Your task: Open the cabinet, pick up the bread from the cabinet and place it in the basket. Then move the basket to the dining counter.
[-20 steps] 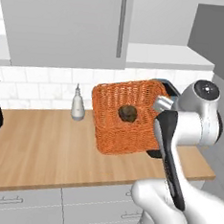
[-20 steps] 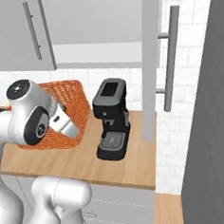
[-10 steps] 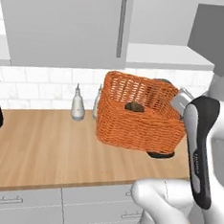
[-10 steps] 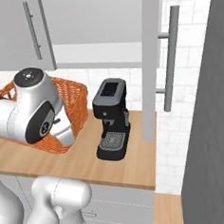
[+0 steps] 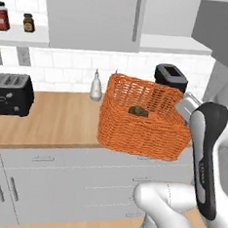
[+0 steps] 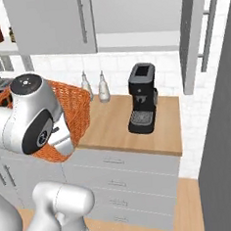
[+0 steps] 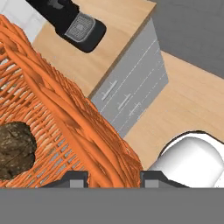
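Note:
The orange woven basket (image 5: pixel 138 133) hangs tilted over the front edge of the wooden worktop (image 5: pixel 52 120). My gripper (image 5: pixel 183 111) is shut on its right rim. In the hand view the rim of the basket (image 7: pixel 74 118) runs between the two finger tips of the gripper (image 7: pixel 114 177). The dark brown bread (image 5: pixel 138 111) lies inside on the basket's bottom, and the bread (image 7: pixel 15 148) also shows over the rim. The cabinet (image 5: pixel 95 16) has its left door shut and its right door (image 6: pixel 192 33) swung open. The dining counter is out of view.
A black coffee machine (image 6: pixel 142 98) stands behind the basket on the worktop. Two small bottles (image 6: pixel 103 87) stand by the tiled wall, a black toaster (image 5: pixel 10 94) at far left, jars (image 5: pixel 2 17) on a shelf above. Grey drawers (image 5: pixel 80 181) lie below.
Both base views have shifted, so the camera has moved. The basket, still in my gripper, has come away from the coffee machine and the wall towards the worktop's front edge.

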Tool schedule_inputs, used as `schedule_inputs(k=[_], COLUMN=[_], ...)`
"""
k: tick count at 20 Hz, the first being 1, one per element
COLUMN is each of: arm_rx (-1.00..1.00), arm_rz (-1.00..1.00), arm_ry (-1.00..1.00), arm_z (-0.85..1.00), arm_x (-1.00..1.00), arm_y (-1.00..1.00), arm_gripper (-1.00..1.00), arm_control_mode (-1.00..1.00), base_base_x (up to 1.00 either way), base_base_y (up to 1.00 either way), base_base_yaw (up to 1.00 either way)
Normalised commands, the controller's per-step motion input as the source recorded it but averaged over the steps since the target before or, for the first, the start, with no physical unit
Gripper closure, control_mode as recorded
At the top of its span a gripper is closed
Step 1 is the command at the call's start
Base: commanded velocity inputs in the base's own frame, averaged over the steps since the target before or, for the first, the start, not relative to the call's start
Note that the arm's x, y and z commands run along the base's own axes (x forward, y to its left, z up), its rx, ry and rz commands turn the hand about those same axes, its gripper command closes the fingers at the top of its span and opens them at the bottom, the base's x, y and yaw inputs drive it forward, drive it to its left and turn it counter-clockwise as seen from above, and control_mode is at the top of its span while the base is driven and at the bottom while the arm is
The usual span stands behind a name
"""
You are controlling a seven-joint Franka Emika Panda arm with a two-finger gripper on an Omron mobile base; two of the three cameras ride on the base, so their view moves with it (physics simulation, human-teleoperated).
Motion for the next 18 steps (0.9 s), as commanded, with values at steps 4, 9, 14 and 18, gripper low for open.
schedule_inputs(k=[4, 9, 14, 18], arm_rx=[0.0, 0.0, 0.0, 0.0], arm_rz=[0.0, 0.0, 0.0, 0.0], arm_ry=[0.0, 0.0, 0.0, 0.0], arm_z=[0.0, 0.0, 0.0, 0.0], arm_x=[0.0, 0.0, 0.0, 0.0], arm_y=[0.0, 0.0, 0.0, 0.0], arm_gripper=[1.0, 1.0, 1.0, 1.0], arm_control_mode=[1.0, 1.0, 1.0, 1.0], base_base_x=[-0.17, 0.0, 0.0, 0.0], base_base_y=[1.0, 0.85, 0.23, 0.0], base_base_yaw=[0.46, 0.76, 0.94, 1.0])
